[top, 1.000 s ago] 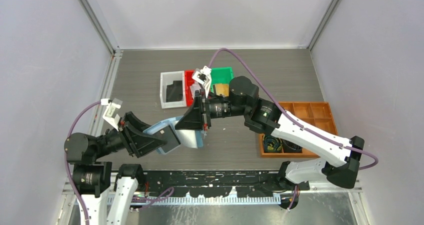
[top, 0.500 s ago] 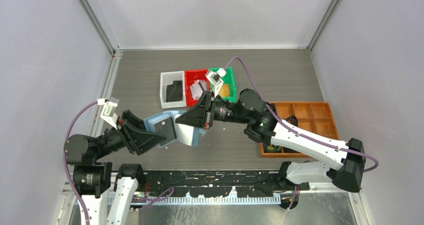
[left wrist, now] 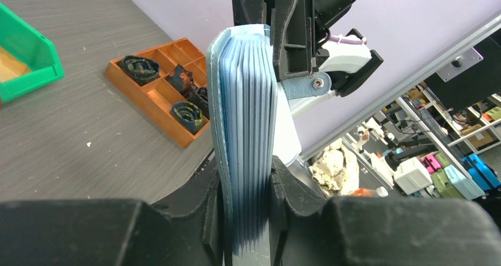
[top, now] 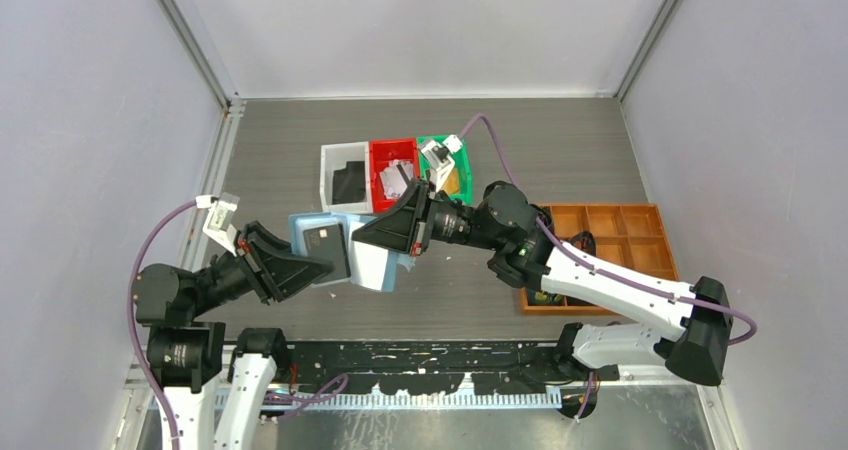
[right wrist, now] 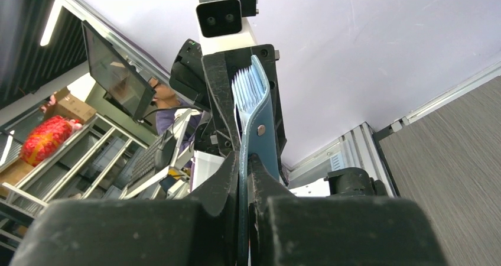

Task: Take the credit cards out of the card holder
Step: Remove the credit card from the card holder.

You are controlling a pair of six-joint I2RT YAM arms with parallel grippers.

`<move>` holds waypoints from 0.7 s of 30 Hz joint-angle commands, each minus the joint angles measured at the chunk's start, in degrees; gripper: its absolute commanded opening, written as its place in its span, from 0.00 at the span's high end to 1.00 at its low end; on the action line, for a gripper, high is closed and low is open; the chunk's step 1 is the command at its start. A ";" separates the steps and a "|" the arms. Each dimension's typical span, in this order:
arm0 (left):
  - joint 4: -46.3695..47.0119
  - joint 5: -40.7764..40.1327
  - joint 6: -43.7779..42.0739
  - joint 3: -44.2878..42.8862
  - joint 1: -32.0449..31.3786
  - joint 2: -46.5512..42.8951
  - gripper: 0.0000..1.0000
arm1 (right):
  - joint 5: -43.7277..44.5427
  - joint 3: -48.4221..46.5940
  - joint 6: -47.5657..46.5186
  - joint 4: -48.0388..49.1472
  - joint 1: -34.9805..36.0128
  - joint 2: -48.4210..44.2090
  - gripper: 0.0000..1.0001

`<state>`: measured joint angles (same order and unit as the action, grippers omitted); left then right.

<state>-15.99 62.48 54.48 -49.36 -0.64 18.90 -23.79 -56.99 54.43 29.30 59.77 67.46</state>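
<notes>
Card holder held off the table, just beside the white bin, slot stack pinched by left pincer, outer flap pinched by right pincer.

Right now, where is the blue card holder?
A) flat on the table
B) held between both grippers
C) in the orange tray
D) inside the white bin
B: the left gripper and the right gripper each clamp one side of the card holder.

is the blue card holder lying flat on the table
No, the card holder stands on edge in the air, gripped by the left tool and the right tool, above the table.
</notes>
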 commanded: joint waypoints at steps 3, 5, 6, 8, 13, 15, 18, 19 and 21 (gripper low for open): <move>3.93 2.95 0.72 -1.82 0.03 1.82 0.86 | 2.03 -0.30 -0.46 4.21 -0.30 -2.25 0.77; 1.89 2.39 -1.43 -2.46 0.03 2.04 0.91 | 3.01 -0.71 -3.18 -0.42 -0.44 -3.35 0.63; 0.46 1.87 -2.98 -2.75 0.03 2.26 0.94 | 3.37 -1.38 -4.52 -3.22 -0.64 -3.99 0.58; -3.50 0.65 -7.72 -3.50 0.03 2.60 0.97 | 4.35 -4.12 -7.93 -10.71 -1.28 -4.92 0.45; -18.44 -7.65 -25.17 -6.89 0.03 4.48 1.00 | 11.42 -14.55 -17.03 -32.13 -4.25 -6.15 0.33; -22.42 -12.45 -30.46 -8.08 0.03 5.51 1.00 | 15.34 -18.25 -19.77 -37.81 -5.27 -6.54 0.34; -27.12 -16.69 -37.38 -9.33 0.07 7.65 1.00 | 17.33 -20.42 -20.21 -39.66 -5.54 -6.50 0.36; -28.52 -17.56 -38.72 -9.53 0.04 8.58 1.00 | 15.52 -20.30 -19.11 -38.63 -5.56 -5.98 0.38; -30.73 -19.62 -40.20 -9.93 0.03 10.23 1.00 | 9.72 -20.00 -15.46 -36.61 -5.52 -3.73 0.40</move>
<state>-40.29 49.91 24.27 -56.66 -0.69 25.93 -10.44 -75.20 37.85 -5.74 54.02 62.04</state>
